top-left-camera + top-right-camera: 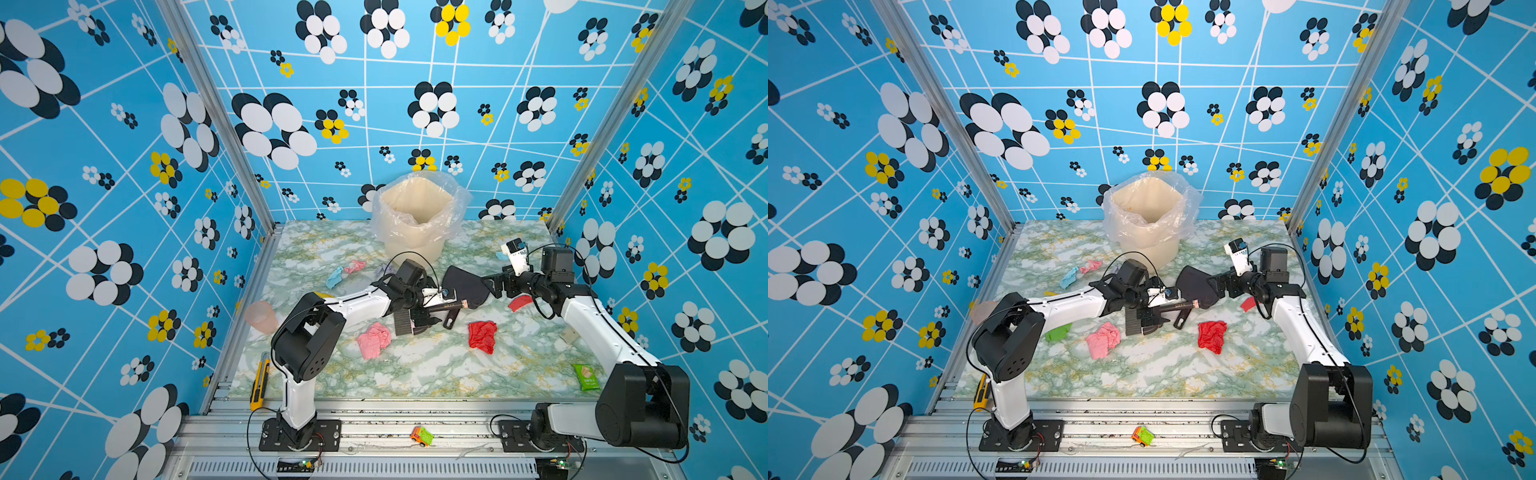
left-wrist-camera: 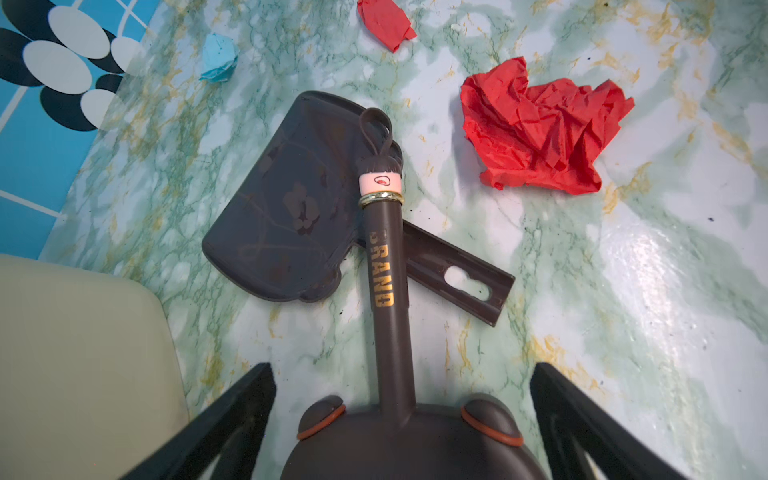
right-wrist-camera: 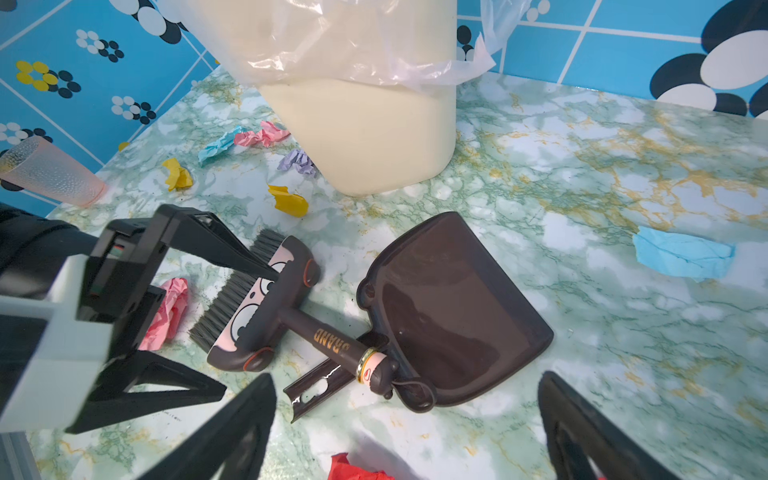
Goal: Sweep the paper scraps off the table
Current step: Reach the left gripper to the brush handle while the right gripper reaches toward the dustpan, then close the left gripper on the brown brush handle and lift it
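My left gripper (image 1: pixel 420 321) (image 2: pixel 402 368) stands open astride the head of a dark brush (image 3: pixel 266 307); its handle (image 2: pixel 384 257) lies across the handle of a dark dustpan (image 1: pixel 463 286) (image 3: pixel 453 307). My right gripper (image 1: pixel 493 283) (image 3: pixel 407 376) is open high beside the dustpan's scoop end and holds nothing. Paper scraps lie on the marble table (image 1: pixel 415 374): a pink wad (image 1: pixel 374 340), a red wad (image 1: pixel 482 336) (image 2: pixel 540 129), a small red one (image 1: pixel 519 302), light blue (image 1: pixel 334 277) and pink (image 1: pixel 355 266) ones, a green one (image 1: pixel 1059 332), yellow ones (image 3: pixel 289 200) and a lavender one (image 3: pixel 297 162).
A cream bin (image 1: pixel 415 232) with a clear liner stands at the back middle. A pink cup (image 1: pixel 262 318) and a yellow utility knife (image 1: pixel 259 380) lie at the left edge. A green snack packet (image 1: pixel 586 376) lies front right, and a toy car (image 1: pixel 422 436) sits on the front rail.
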Robot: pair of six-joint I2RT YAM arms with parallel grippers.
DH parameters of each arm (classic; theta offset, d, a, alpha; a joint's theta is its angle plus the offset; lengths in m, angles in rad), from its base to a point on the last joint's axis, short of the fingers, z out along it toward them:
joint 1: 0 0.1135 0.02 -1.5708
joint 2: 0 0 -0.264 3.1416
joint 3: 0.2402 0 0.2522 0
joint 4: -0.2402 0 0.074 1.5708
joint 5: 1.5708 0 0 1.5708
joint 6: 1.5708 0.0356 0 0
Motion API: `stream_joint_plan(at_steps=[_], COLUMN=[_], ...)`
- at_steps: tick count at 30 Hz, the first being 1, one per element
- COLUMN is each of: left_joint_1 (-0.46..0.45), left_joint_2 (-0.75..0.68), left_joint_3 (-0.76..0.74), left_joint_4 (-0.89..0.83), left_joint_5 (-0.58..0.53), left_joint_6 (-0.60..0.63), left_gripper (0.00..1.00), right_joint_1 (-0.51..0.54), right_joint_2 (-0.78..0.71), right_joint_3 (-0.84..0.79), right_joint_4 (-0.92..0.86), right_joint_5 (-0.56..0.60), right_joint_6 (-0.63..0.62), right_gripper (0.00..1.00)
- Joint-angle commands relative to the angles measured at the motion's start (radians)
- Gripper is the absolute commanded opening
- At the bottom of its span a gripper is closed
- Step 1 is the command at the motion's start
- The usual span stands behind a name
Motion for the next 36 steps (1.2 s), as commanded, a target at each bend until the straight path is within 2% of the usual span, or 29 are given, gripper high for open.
stream_joint_plan(at_steps=[1, 12, 17, 33, 36], left_joint_1=[-0.007, -0.005, -0.005, 0.008, 0.009], left_joint_2=[0.034, 0.078, 0.102, 0.151, 0.155], left_joint_3=[0.025, 0.000, 0.015, 0.094, 0.105], left_joint_4=[0.020, 0.086, 0.100, 0.003, -0.020], left_joint_5=[-0.008, 0.007, -0.009, -0.003, -0.012], left_joint_6=[0.043, 0.022, 0.028, 0.028, 0.037], left_gripper=[0.96, 0.89, 0.81, 0.58, 0.56], right_joint_1=[-0.009, -0.010, -0.010, -0.010, -0.010], right_joint_2=[0.009, 0.004, 0.010, 0.000, -0.002], right_joint_3=[-0.013, -0.025, -0.027, -0.038, -0.040], right_joint_4=[-0.012, 0.009, 0.027, 0.051, 0.051], right_joint_5=[-0.029, -0.033, -0.027, -0.031, -0.030], right_joint_6=[-0.016, -0.003, 0.006, 0.021, 0.022], right_gripper=[0.99, 0.99, 0.99, 0.99, 0.99])
